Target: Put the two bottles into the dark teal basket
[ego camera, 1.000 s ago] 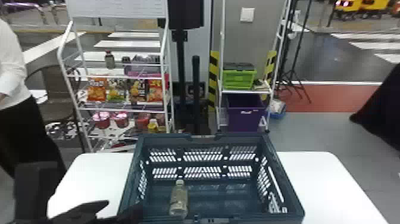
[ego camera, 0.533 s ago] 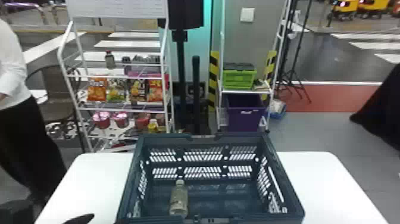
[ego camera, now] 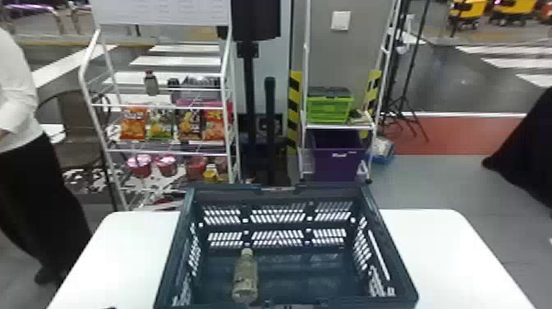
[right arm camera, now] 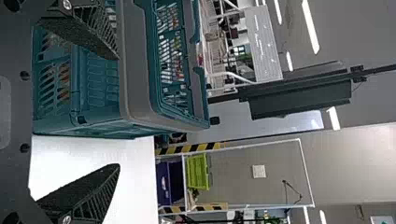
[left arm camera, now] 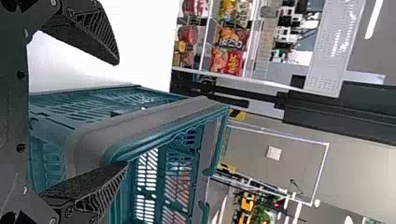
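The dark teal basket stands on the white table. Inside it, toward its left side, is one clear bottle with its cap toward the far wall; whether it lies or leans I cannot tell. A dark tip of my left gripper shows at the bottom edge, left of the basket. In its wrist view the left gripper is open and holds nothing, with a corner of the basket beyond its fingers. My right gripper is also open with nothing held, facing another corner of the basket.
White table surface extends on both sides of the basket. Behind stand a wire rack with snacks and a small bottle, and a shelf with a green crate and a purple bin.
The left arm has drawn back toward the bottom edge of the head view, leaving a tiny dark tip there. The bottle in the basket has kept its place.
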Controlling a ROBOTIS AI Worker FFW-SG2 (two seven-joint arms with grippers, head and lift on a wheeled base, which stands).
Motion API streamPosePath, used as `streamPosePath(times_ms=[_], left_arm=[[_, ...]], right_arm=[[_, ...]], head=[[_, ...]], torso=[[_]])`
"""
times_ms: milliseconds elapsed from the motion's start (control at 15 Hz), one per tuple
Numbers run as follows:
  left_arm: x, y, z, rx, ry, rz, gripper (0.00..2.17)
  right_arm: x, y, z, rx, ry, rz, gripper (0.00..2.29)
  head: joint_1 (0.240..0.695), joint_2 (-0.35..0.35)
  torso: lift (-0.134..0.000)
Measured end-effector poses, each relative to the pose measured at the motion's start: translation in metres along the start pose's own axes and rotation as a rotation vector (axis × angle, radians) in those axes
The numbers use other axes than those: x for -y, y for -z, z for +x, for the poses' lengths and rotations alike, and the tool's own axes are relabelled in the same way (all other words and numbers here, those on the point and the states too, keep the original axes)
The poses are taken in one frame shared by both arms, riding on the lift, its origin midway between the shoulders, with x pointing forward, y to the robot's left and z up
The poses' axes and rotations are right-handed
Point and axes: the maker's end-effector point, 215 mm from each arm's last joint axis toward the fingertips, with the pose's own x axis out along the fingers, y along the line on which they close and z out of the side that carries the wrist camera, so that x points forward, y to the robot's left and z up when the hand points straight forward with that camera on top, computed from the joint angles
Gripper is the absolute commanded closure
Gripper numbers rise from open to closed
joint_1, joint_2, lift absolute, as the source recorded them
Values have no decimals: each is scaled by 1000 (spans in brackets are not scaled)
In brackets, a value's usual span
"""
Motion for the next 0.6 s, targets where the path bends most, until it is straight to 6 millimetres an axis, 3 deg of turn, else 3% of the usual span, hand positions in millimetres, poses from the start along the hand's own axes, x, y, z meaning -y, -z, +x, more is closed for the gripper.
streamPosePath(times_ms=[267,467,600], left_arm=[[0,4,-20,86,-6,30,147],[7,-14,-18,133,10,49,147],[9,-9,-15,121,14,43,147]], right_arm=[[-5,2,2,-12,-12,2,63],[-7,7,4,-35,-17,5,63],[-8,10,4,-41,-17,8,63]], head=[[499,0],[499,0],[499,0]], torso=[[0],[0],[0]])
